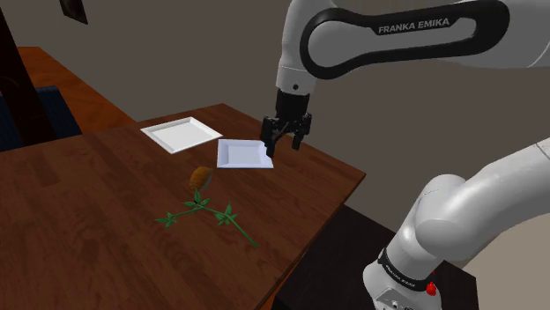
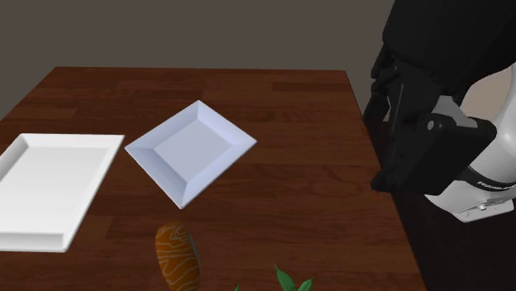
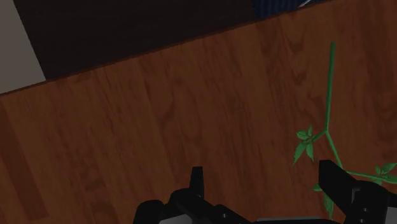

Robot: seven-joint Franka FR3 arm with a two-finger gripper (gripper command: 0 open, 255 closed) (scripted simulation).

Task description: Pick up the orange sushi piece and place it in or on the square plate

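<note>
Orange sushi piece [image 1: 200,177] lay on the brown wood-grain worktop [image 1: 88,229], at the tip of a green leafy sprig [image 1: 208,212] and apart from both dishes. In the shoulder view it sat below and to the left of the square plate [image 1: 240,155], which was bare. A longer rectangular white plate [image 1: 181,134] lay just beyond the square one, also bare.

The white arm [image 1: 388,35] reached over the worktop with the jaws hanging above the square plate's right-hand edge, as the shoulder view showed it, well clear of the sushi. The jaws stood apart with nothing between them. In the wrist view the two black fingers [image 3: 197,183] framed bare wood, with the sprig off beside one of them.

By my reading, the task stood at its first step: the approach to the pick, with no grasp made. The next move called for carrying the open jaws away from the plate and across to the sushi. They would then need centring over it and turning so the fingers straddle its narrow sides. The descent would have to go low enough to close on the sushi without snagging the sprig that touched it.
</note>
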